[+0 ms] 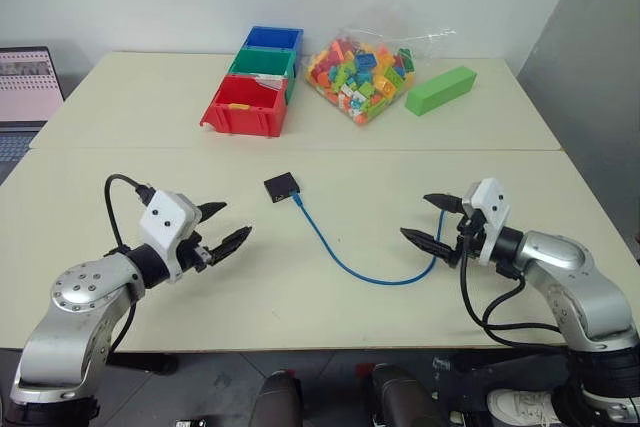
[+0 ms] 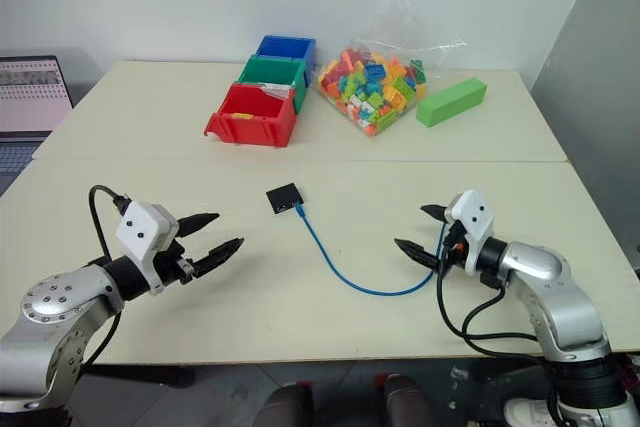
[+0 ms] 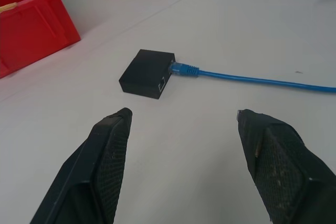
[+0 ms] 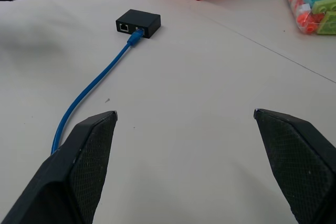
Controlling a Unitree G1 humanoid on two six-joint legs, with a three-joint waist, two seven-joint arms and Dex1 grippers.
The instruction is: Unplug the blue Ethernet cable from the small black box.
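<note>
Both tools empty — left tool [image 1: 224,227] part open, right tool [image 1: 432,220] open; blue Ethernet cable [image 1: 340,258] plugged into small black box [image 1: 281,187] between them, on bench [image 1: 300,307].

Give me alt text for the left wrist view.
The blue Ethernet cable is still plugged into the small black box on the pale table. The part-open left gripper points at them, touching neither; a red bin sits beyond.

Bare table [image 1: 250,277] lies open on every side of the small black box [image 1: 281,187] at centre frame, except at its lower right, where the blue Ethernet cable [image 1: 340,257] trails away. The red bin [image 1: 245,107] and the bag of bricks [image 1: 360,72] crowd the upper middle, well apart from the box.
</note>
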